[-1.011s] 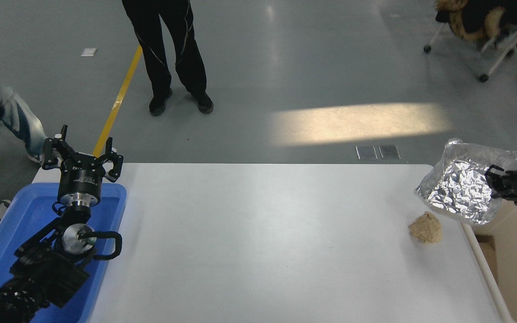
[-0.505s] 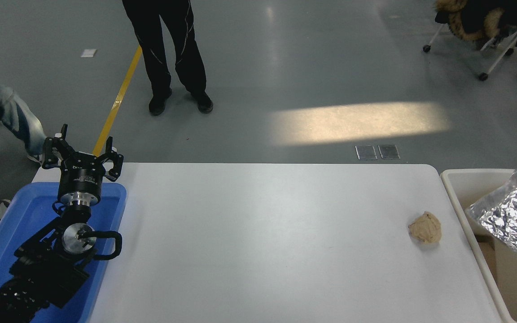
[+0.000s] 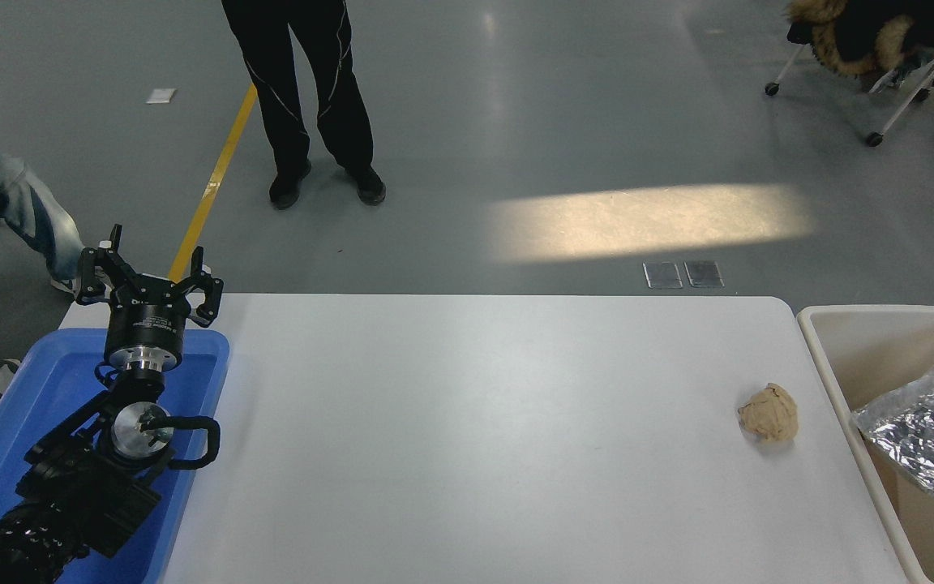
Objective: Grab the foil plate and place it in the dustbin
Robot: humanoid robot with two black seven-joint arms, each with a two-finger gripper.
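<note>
The left claw (image 3: 145, 280) stood parked over the blue bin (image 3: 29, 397) at the bench's (image 3: 467, 438) left end, fingers spread wide, holding nothing. Of the right claw only a dark sliver showed at the picture's right edge, so its state could not be told. The foil plate (image 3: 925, 426) hung tilted at the right claw, over the dustbin (image 3: 832, 341), its long axis running from near left to far right. Half a second before it had hung higher, above the rim. A tan paper ball (image 3: 769, 412) sat on the bench near the dustbin.
</note>
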